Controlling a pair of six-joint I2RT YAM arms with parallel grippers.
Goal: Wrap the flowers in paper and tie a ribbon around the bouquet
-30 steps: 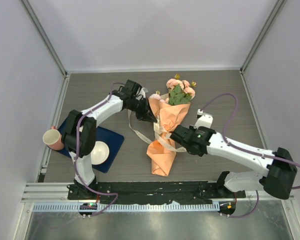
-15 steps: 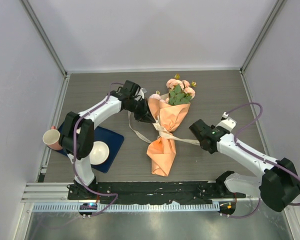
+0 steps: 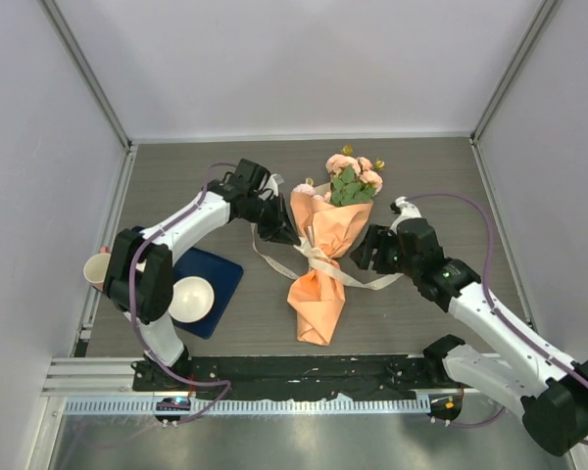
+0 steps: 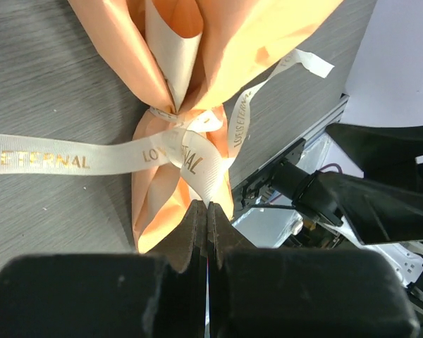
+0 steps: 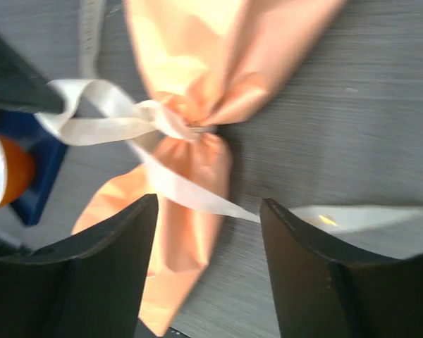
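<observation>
Tray (image 3: 223, 272), bowl (image 3: 193, 298) and cup (image 3: 95, 271) well left of bouquet (image 3: 325, 233) and ribbon (image 3: 368, 283)

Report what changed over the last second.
The right gripper pulled the ribbon rightward, cinching it around the bouquet. It then swung back toward the bouquet and opened, dropping that end on the table. The left gripper stayed shut on the ribbon beside the bouquet. The blue tray and bowl did not move.

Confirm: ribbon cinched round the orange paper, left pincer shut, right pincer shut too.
Wrong on the right pincer: it stands open, as the right wrist view shows. The ribbon is cinched round the paper, and the left pincer is shut.
</observation>
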